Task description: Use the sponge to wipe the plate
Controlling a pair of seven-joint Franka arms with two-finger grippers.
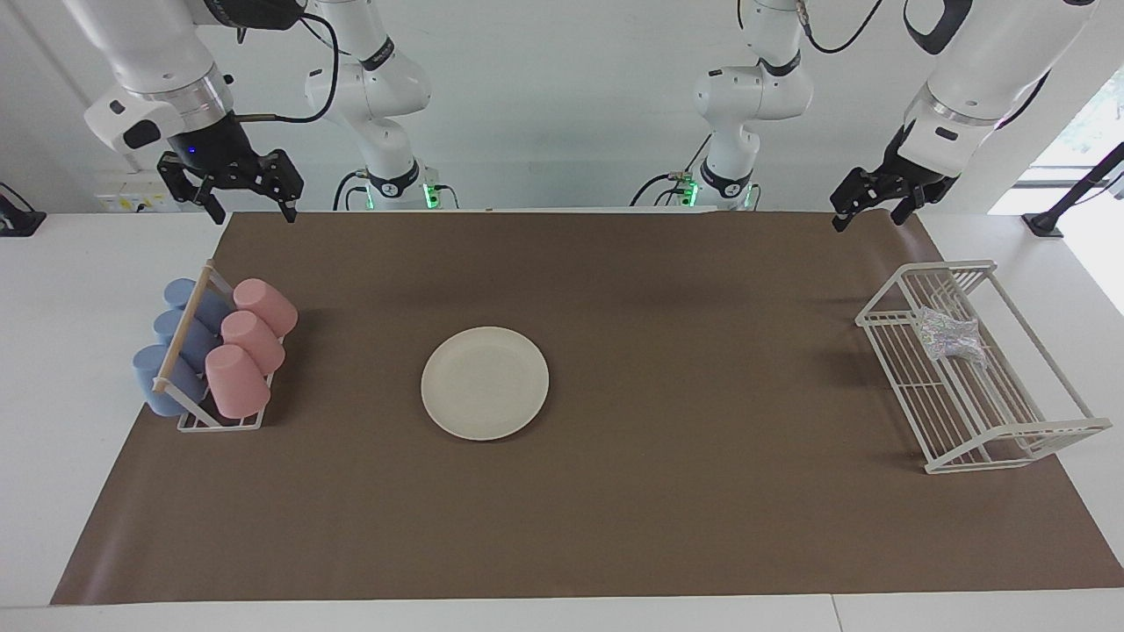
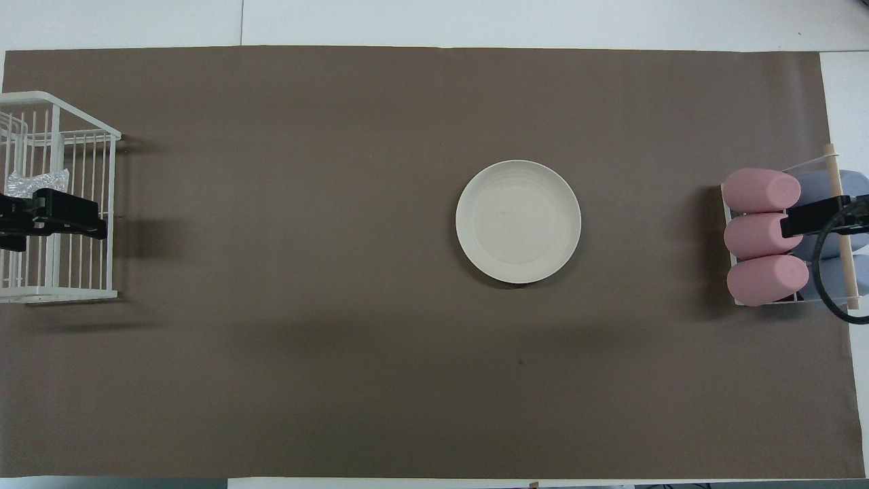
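Note:
The cream-white plate (image 1: 485, 383) lies flat on the brown mat near the table's middle; it also shows in the overhead view (image 2: 518, 221). The silvery, wrinkly sponge (image 1: 948, 336) lies inside a white wire rack (image 1: 1010, 434) at the left arm's end of the table, and shows in the overhead view (image 2: 37, 182) too. My left gripper (image 1: 869, 218) hangs open and empty high over that rack, beside the sponge in the overhead view (image 2: 51, 219). My right gripper (image 1: 250, 211) hangs open and empty high over the cup rack (image 2: 811, 221).
A small rack (image 1: 219, 421) at the right arm's end holds three pink cups (image 1: 237, 380) and three blue cups (image 1: 162, 377) lying on their sides. The brown mat (image 1: 702, 491) covers most of the white table.

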